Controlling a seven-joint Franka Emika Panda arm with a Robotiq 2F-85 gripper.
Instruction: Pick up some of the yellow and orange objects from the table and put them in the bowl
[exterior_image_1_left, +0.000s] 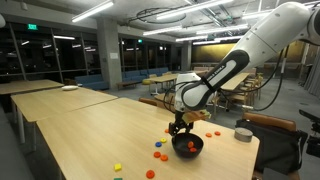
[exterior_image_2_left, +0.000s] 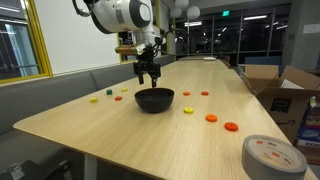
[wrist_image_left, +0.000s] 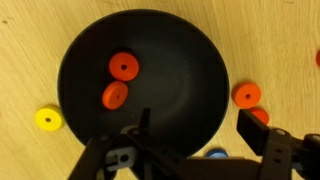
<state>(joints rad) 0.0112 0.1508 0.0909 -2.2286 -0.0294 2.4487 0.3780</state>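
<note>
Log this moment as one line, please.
tool: open, over bowl | bowl: two orange pieces inside | table: yellow piece and other orange pieces beside bowl

Your bowl (wrist_image_left: 180, 70) is round and matte black. It stands upright on the surface (exterior_image_2_left: 120, 135), a pale, smooth wooden top, and is visible in both exterior views (exterior_image_1_left: 188, 147) (exterior_image_2_left: 154, 100).

Inside the bowl you have two orange pieces (wrist_image_left: 123, 67), small flat discs with a centre hole. They lie close together on one side of the bowl floor.

Outside the bowl, a yellow piece (wrist_image_left: 47, 119) lies flat just beside the rim, and an orange disc (wrist_image_left: 246, 95) lies just beside the opposite rim.

In an exterior view, further orange discs (exterior_image_2_left: 211, 118) and a second yellow piece (exterior_image_2_left: 188, 110) lie scattered near the bowl, apart from one another.
</note>
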